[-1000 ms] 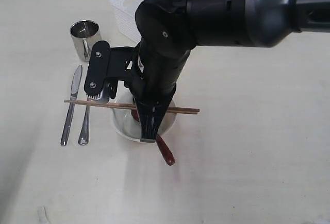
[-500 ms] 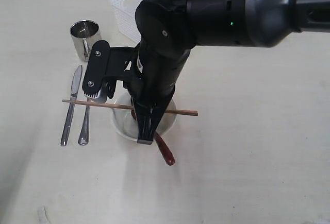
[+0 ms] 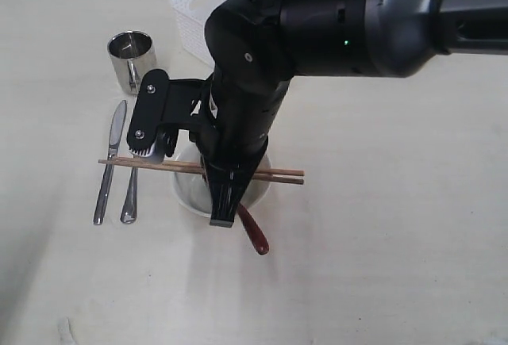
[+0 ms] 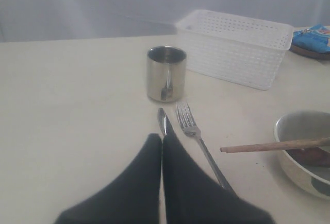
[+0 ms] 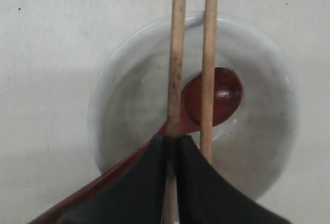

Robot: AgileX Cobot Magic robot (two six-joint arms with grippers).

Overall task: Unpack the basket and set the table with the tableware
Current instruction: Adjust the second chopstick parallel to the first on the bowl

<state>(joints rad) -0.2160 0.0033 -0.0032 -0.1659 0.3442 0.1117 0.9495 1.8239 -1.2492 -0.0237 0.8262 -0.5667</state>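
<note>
Right tool (image 5: 171, 139) gripping a chopstick (image 5: 176, 54) over the bowl (image 5: 103, 95).
Its tips are pinching one chopstick, which is lying across the bowl just beside the second chopstick (image 5: 209, 54), above the spoon (image 5: 221, 92) resting inside. The left tool (image 4: 162, 139) is hovering closed and empty well short of the knife (image 4: 163, 121) and fork (image 4: 188, 123) on the counter (image 3: 397, 242), the cup (image 4: 166, 73) and basket (image 4: 232, 49) sitting beyond.

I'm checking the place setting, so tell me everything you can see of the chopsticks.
The chopsticks are two thin, straight sticks of brown wood, lying side by side and nearly parallel across the off-white bowl, above the red spoon inside it. The right gripper is shut on one; the other runs just beside its finger. Both ends overhang the bowl.
</note>
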